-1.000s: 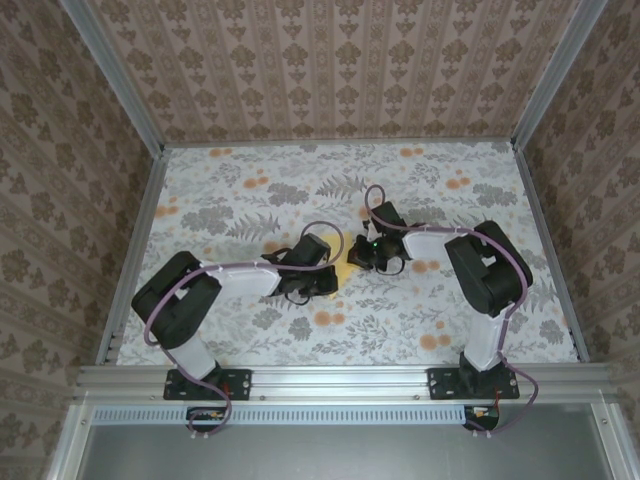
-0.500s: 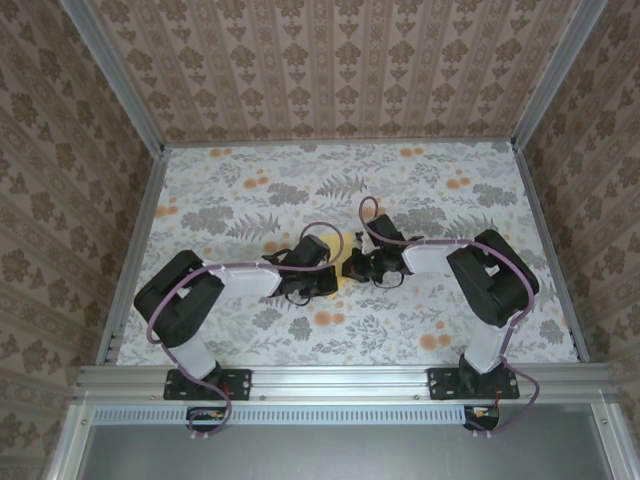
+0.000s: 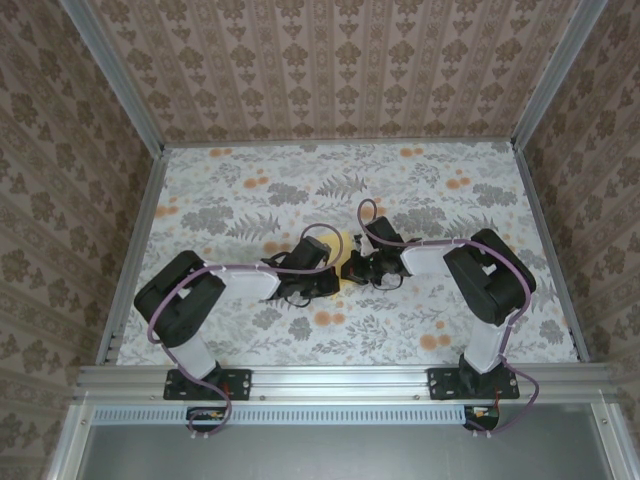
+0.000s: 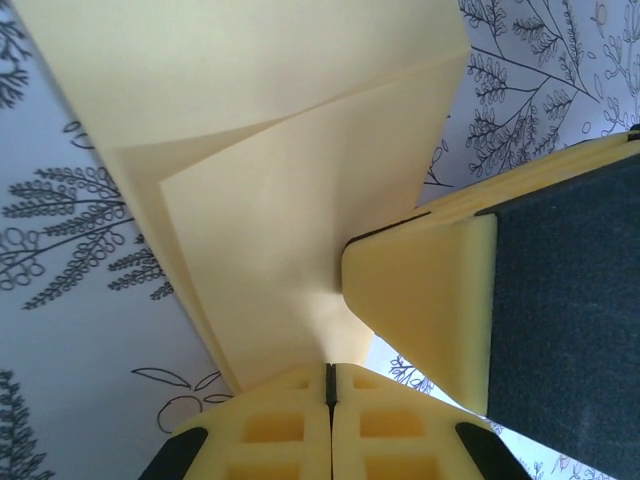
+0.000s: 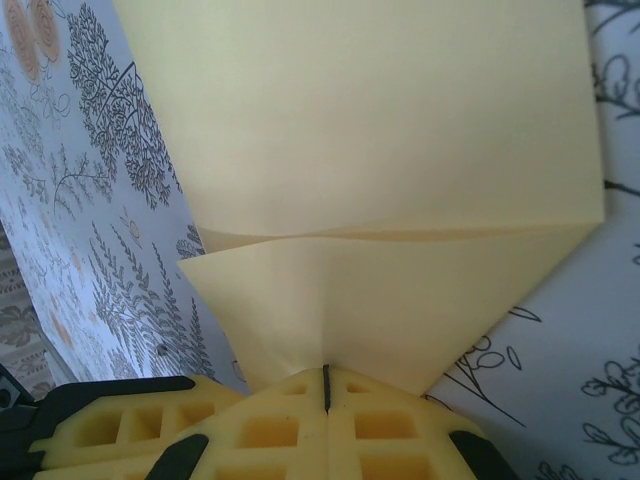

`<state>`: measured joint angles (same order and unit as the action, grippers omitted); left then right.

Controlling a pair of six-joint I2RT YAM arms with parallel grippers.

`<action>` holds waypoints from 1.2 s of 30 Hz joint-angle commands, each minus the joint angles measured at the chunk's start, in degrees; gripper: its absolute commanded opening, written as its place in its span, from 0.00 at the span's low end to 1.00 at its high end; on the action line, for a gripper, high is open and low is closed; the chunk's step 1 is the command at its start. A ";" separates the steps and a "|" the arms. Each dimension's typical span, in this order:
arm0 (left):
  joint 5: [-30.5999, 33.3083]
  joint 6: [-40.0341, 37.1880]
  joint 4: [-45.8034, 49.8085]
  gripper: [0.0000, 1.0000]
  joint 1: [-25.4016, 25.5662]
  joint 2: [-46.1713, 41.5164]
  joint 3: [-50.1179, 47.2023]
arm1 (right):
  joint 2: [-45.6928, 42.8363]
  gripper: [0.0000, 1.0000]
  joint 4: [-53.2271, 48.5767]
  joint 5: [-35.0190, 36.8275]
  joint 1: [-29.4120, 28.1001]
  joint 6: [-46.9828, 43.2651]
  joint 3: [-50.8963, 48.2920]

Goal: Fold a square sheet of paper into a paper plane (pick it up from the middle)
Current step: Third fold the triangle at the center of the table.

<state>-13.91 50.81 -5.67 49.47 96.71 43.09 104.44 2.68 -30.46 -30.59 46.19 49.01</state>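
Note:
The square sheet of paper (image 4: 290,190), pale yellow, is folded into layers with slanting flaps and lies low over the flowered table. My left gripper (image 4: 330,378) is shut on its near tip. My right gripper (image 5: 326,378) is shut on a pointed flap of the sheet (image 5: 370,290) where a centre crease runs in. In the left wrist view the right gripper's yellow finger (image 4: 430,300) presses against the paper from the right. From above, the left gripper (image 3: 333,279) and the right gripper (image 3: 352,269) meet at the table's middle, with a sliver of paper (image 3: 345,258) between them. I cannot tell whether it has a paper plane's shape.
The table (image 3: 250,190) has a grey leaf print with orange flower blotches (image 3: 323,318). Patterned walls and aluminium rails (image 3: 140,240) close it in on the left, right and back. Both arms' cables (image 3: 375,225) loop above the wrists.
My right gripper has moved left and slightly nearer, closing in on the left gripper over the paper. The left arm has hardly moved. Both grippers stay shut.

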 commanded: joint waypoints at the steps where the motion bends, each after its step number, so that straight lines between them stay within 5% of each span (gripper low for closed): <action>1: -1.57 0.32 -0.50 0.07 0.34 0.97 -0.22 | 2.17 0.01 -1.73 1.23 0.00 -0.42 -0.34; 19: -0.06 4.08 14.51 0.00 0.22 3.22 -0.73 | 3.38 0.00 -1.27 4.05 2.10 -8.08 1.79; 36: -0.70 4.08 16.66 0.00 0.18 3.67 -0.73 | 6.54 0.00 -2.46 5.73 9.42 -8.58 6.61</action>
<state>-14.15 54.46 -1.54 49.43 97.56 44.95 108.77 2.28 -32.25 -23.51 38.94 54.19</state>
